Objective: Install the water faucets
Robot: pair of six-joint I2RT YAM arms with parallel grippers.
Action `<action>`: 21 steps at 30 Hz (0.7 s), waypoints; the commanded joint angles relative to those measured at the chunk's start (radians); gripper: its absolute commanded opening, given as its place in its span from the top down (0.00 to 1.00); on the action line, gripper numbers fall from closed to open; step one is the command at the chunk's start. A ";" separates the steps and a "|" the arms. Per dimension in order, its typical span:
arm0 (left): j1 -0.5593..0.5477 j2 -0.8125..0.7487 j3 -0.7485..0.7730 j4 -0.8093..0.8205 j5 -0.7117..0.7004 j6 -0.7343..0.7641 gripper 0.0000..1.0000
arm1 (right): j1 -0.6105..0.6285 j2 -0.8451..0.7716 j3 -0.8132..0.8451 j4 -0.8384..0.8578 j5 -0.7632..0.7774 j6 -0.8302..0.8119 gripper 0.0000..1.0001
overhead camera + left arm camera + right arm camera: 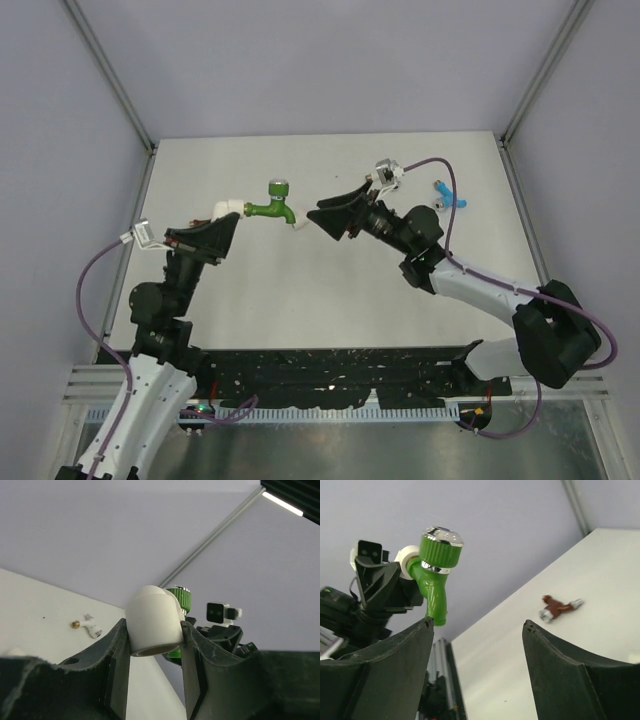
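We note the left fingers (116, 660) pinching a stubby white plastic elbow fitting (152, 622) from both sides, held clear of the pale surface (300, 300). A green T-shaped plastic faucet (436, 580) with a ribbed knob and a silvery cap sits at the fitting's far end, spout pointing down. In the top view it hangs between the two arms. The right fingers (560, 670) stand spread wide with nothing between them, just under the green spout. We cannot tell whether one tip touches it. A small brown faucet (557, 608) lies on the surface beyond them. A blue faucet (447, 197) lies near the far right edge, behind the right arm. A small white T-shaped piece (92, 628) lies on the surface, well apart from the left fingers.
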 commanded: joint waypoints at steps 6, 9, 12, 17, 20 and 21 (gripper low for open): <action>-0.001 0.060 0.265 -0.589 -0.094 -0.055 1.00 | 0.055 -0.232 -0.073 -0.136 0.099 -0.861 0.16; -0.001 0.102 0.328 -0.666 -0.053 -0.097 1.00 | 0.122 -0.262 -0.116 -0.122 0.129 -1.108 0.15; -0.001 0.149 0.368 -0.701 0.001 -0.141 1.00 | 0.174 -0.267 -0.147 -0.088 0.161 -1.360 0.14; 0.001 0.198 0.414 -0.734 0.076 -0.192 1.00 | 0.237 -0.259 -0.196 -0.033 0.138 -1.690 0.13; -0.001 0.205 0.421 -0.737 0.090 -0.207 1.00 | 0.272 -0.249 -0.197 -0.036 0.138 -1.783 0.12; 0.001 0.203 0.420 -0.738 0.092 -0.213 1.00 | 0.286 -0.243 -0.199 -0.018 0.142 -1.798 0.12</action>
